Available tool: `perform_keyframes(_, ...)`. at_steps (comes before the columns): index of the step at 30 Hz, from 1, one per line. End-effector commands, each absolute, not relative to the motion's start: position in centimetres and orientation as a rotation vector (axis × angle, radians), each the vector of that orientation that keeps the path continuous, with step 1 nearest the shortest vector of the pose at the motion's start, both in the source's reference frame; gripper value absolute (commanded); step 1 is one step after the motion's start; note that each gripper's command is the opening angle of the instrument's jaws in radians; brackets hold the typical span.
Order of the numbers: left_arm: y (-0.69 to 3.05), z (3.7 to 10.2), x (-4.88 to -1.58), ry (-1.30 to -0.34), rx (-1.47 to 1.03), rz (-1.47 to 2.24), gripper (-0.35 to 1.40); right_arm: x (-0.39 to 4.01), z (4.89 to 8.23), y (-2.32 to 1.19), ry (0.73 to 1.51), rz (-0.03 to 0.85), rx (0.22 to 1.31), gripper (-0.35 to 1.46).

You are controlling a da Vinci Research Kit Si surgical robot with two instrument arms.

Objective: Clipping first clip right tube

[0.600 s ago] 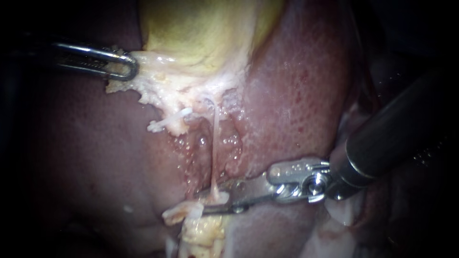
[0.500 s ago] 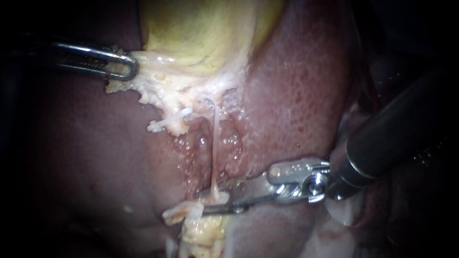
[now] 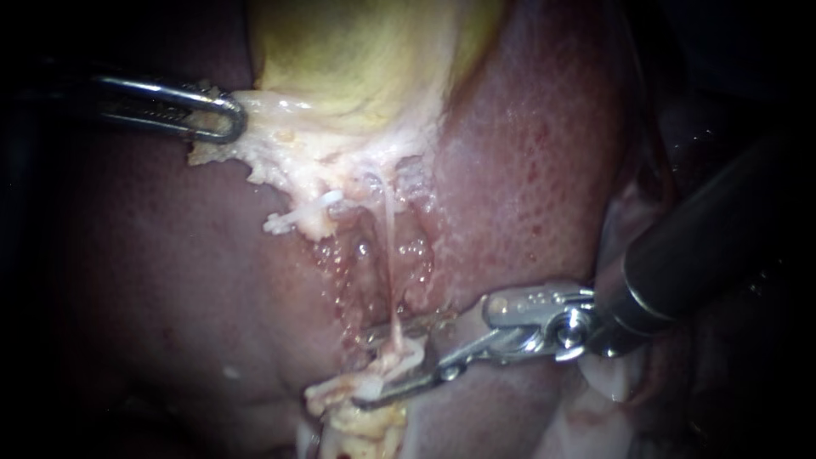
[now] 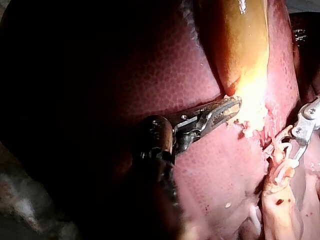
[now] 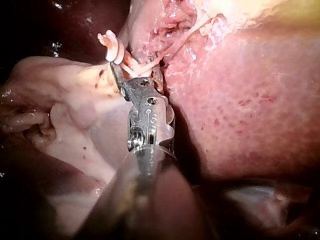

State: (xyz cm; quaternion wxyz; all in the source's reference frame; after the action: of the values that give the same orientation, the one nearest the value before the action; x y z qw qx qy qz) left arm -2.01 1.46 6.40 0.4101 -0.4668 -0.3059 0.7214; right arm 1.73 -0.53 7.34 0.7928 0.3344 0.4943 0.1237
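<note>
A thin pale tube (image 3: pixel 389 246) runs from the frayed pale tissue under the yellow gallbladder (image 3: pixel 365 59) down across the liver (image 3: pixel 527 170). My right instrument (image 3: pixel 378 364) comes in from the right. Its jaws stand open around the tube's lower end, with pale tissue lying between them. In the right wrist view a gap shows between these jaws (image 5: pixel 136 70) and the tube (image 5: pixel 175 45) crosses it. My left instrument (image 3: pixel 217 119) is shut on the pale edge of the gallbladder, which the left wrist view (image 4: pixel 227 106) also shows.
A short white stub (image 3: pixel 302 217) hangs from the frayed tissue left of the tube. Yellowish fatty tissue (image 3: pixel 365 425) lies below the right instrument's jaws. Pale folds (image 5: pixel 75 130) lie beside its shaft.
My right instrument has shifted slightly right and down, and its jaws stand wider apart. The tube's lower end and the pale lump beside it moved along. The left instrument stayed still.
</note>
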Motion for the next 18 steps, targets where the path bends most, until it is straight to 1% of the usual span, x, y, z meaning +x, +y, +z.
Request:
perform_keyframes(1,1.46,6.40,-2.01,-0.771,-1.176,1.816,-0.35,1.69,7.33,-0.50,1.071,0.266,0.724,0.49)
perform_keyframes(9,1.46,6.40,-2.01,-0.771,-1.176,1.817,-0.35,1.50,7.34,-0.35,1.160,0.280,0.748,0.50)
perform_keyframes(18,1.46,6.40,-2.00,-0.771,-1.176,1.817,-0.35,1.57,7.32,-0.37,1.207,0.334,0.786,0.49)
